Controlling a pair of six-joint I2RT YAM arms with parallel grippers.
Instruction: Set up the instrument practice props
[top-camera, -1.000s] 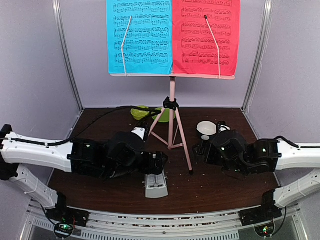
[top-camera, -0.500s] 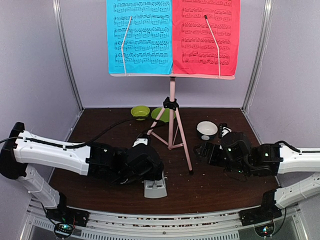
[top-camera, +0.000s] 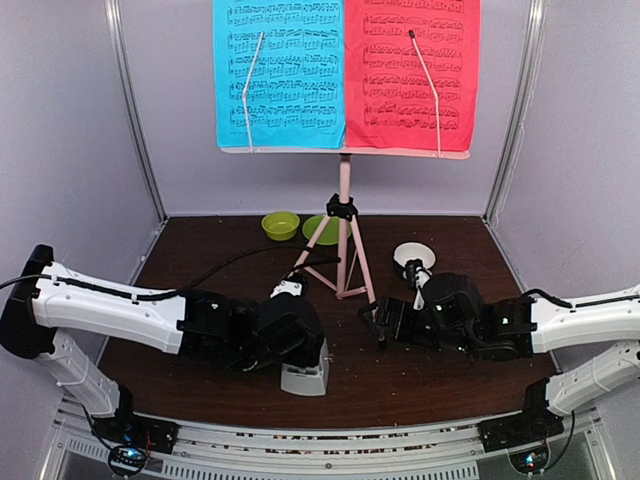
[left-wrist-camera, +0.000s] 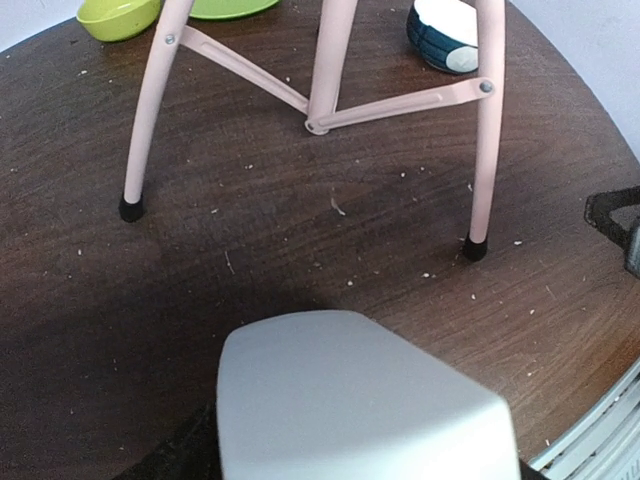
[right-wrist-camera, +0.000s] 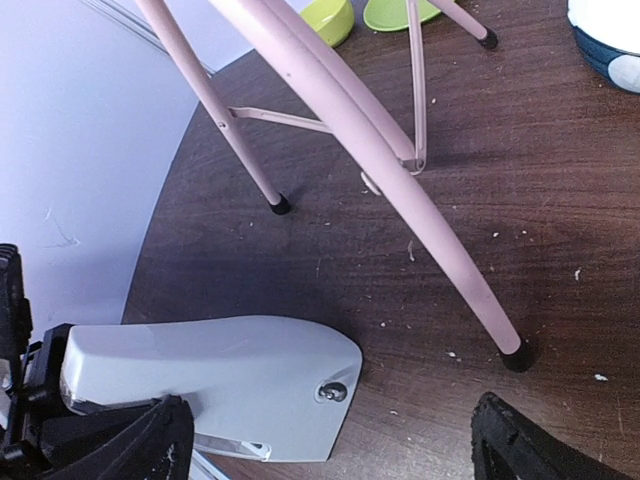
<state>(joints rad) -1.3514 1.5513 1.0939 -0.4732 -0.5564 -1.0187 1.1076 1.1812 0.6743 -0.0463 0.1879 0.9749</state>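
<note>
The pale pink music stand stands at the middle back, with the blue sheet and the red sheet side by side on its desk. The white metronome sits low at the table's front centre. My left gripper is closing on it. In the left wrist view the metronome fills the bottom and hides the fingers. My right gripper is open and empty beside the stand's front leg. The metronome lies just to its left.
A lime green bowl and plate lie behind the stand's legs. A small white bowl with a dark base sits at the back right, behind the right arm. Grey walls with metal posts close the table's back and sides.
My right arm has moved left, from near the white bowl to the stand's front leg. My left gripper has settled over the metronome, which has shifted slightly left.
</note>
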